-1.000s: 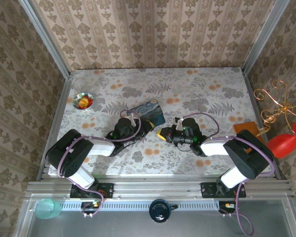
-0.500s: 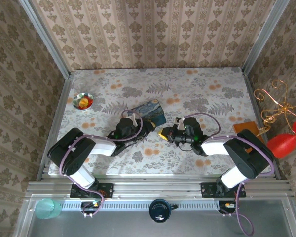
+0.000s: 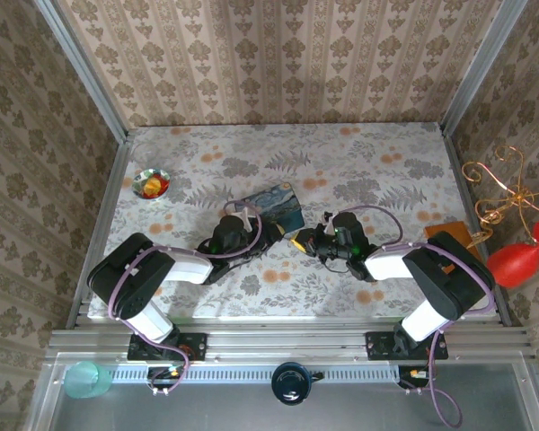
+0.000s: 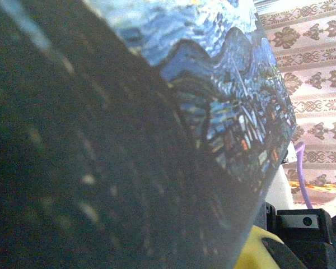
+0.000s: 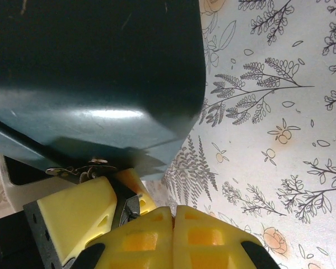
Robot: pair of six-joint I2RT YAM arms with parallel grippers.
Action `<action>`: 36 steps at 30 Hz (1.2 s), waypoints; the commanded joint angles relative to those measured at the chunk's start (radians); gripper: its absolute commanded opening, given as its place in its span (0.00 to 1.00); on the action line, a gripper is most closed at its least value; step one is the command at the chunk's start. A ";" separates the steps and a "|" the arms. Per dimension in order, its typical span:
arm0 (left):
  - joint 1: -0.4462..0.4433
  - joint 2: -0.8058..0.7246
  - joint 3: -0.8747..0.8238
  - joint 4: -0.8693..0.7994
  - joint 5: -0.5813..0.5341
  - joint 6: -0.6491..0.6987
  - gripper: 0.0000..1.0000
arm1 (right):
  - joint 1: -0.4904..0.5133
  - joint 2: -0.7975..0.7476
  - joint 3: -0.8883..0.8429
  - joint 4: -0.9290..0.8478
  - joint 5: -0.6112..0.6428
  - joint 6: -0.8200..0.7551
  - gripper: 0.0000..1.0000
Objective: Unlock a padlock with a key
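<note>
The right tool (image 5: pixel 173 224), its yellow pads pressed together, lies low over the surface (image 5: pixel 269 112), aimed at a pale metal glint I take for the padlock (image 5: pixel 85 166), tucked under the edge of the painted tin (image 3: pixel 274 205). The left tool (image 3: pixel 256 229) reaches in opposite, seemingly to steady it; open or closed, I cannot tell. The painted tin crowds both, while a small bowl (image 3: pixel 151 182) sits well apart.

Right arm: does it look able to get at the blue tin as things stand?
Likely yes. The right tool sits just off the blue tin, at its near right corner, with nothing between; the left tool is close beside the right one.
</note>
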 commanded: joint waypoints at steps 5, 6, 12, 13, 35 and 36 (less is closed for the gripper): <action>-0.081 0.000 0.043 0.097 0.210 0.009 0.00 | 0.066 -0.015 0.054 0.125 0.017 0.010 0.00; -0.081 0.002 0.043 0.097 0.210 0.010 0.00 | 0.070 -0.019 0.054 0.125 0.019 0.009 0.00; -0.079 -0.012 0.040 0.036 0.178 0.016 0.00 | 0.093 -0.054 0.056 0.102 0.053 0.007 0.00; -0.078 -0.013 0.040 0.029 0.173 0.018 0.00 | 0.101 -0.058 0.060 0.102 0.058 0.006 0.00; -0.073 -0.026 0.048 -0.052 0.152 0.024 0.00 | 0.158 -0.072 0.029 0.142 0.163 0.016 0.00; -0.072 -0.033 0.051 -0.073 0.147 0.030 0.00 | 0.158 -0.072 0.029 0.144 0.160 0.012 0.00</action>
